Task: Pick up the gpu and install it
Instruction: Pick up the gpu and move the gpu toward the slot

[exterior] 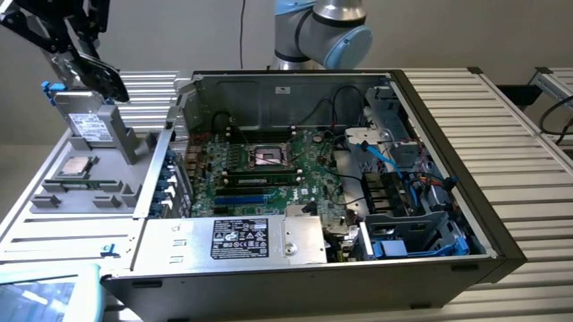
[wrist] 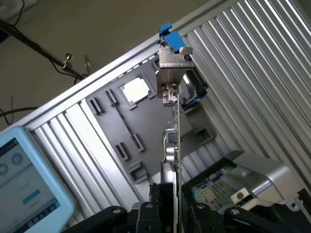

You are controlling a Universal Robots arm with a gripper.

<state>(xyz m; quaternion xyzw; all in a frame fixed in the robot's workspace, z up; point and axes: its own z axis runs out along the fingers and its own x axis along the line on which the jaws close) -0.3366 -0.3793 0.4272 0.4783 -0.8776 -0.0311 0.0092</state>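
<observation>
The jaws are clamped on the gpu (wrist: 171, 141) — in the wrist view the gripper (wrist: 171, 204) presses the card from both faces. The card is seen edge-on, very thin, with its silver bracket (wrist: 172, 65) at the far end. Under it lie the gray tray (wrist: 146, 131) and a processor (wrist: 136, 90).

The exterior view gives the wider room: the gripper (exterior: 79, 57) hangs at the upper left, and the gpu (exterior: 100, 75) is in the air just above the upright hard drive (exterior: 90, 126). The computer case (exterior: 268, 94) stands apart, toward the exterior view's right. Its side is open and the motherboard (exterior: 300, 168) lies free between the walls — cables cross the right part.
</observation>
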